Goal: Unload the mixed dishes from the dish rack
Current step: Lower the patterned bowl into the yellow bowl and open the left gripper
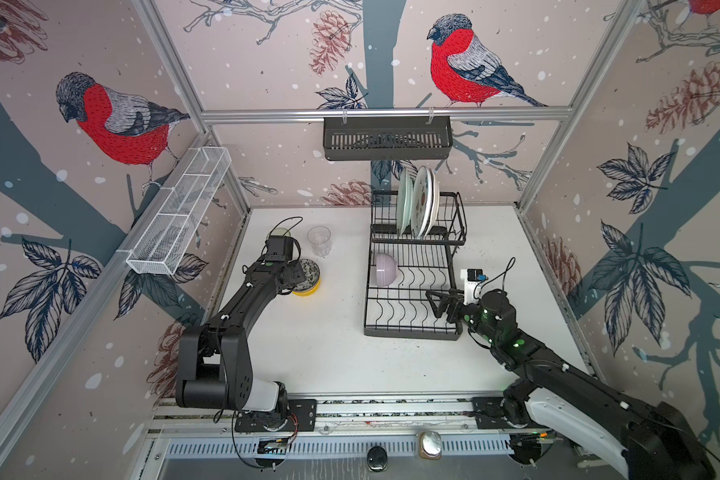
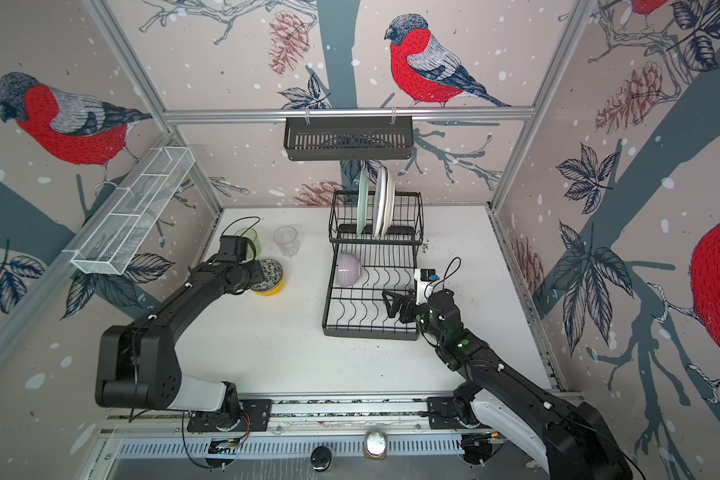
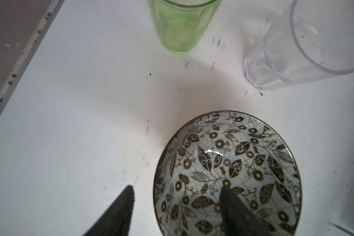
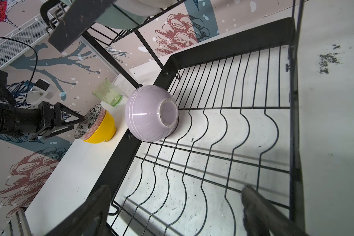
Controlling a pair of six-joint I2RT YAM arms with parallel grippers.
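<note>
The black wire dish rack [image 1: 412, 332] holds three upright plates [image 1: 418, 203] on its raised tier. A lilac bowl [image 4: 149, 114] lies on its side on the lower tier. My right gripper [image 4: 176, 196] hovers open over that tier's wavy wires, empty. On the table to the rack's left a patterned bowl [image 3: 233, 163] sits nested in a yellow bowl [image 4: 102, 128]. My left gripper [image 3: 177, 191] is open astride the patterned bowl's rim, one finger inside and one outside. A green glass [image 3: 182, 24] and a clear glass [image 3: 305, 47] stand upright just beyond.
A dark slatted basket [image 1: 387, 139] hangs on the back rail above the rack. A long white mesh trough [image 1: 179, 212] is fixed to the left wall. Bare white table [image 1: 329, 353] lies between the two arms, in front of the rack and bowls.
</note>
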